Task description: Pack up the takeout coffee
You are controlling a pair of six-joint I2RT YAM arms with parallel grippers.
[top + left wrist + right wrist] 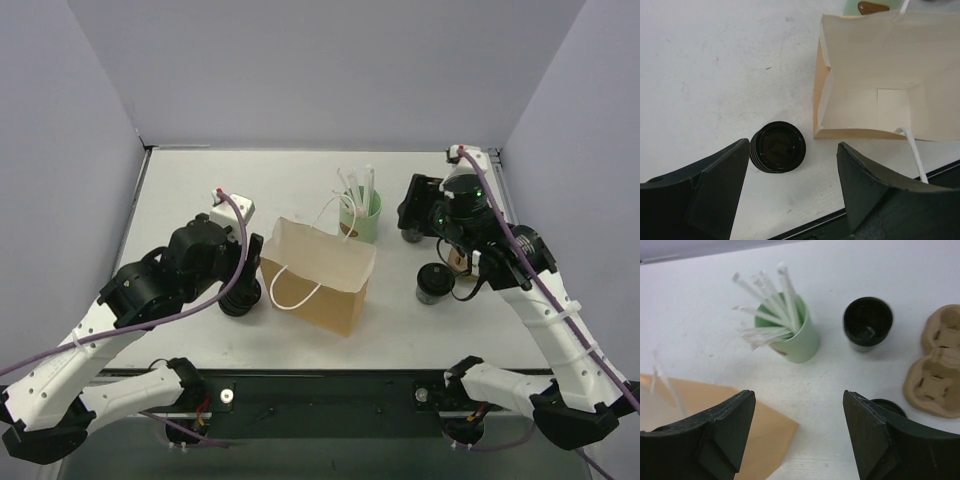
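White table [270,180] (faintly scuffed) sits between plain lavender walls [320,70].

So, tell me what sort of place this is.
Likely a robot test bench staged as a takeout coffee counter: a white table between blank walls, an open paper bag, a green cup of straws and a pulp cup carrier.

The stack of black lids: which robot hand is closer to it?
Left. The left gripper hangs right above the stack of black lids, open; the right gripper is far off, beyond the paper bag.
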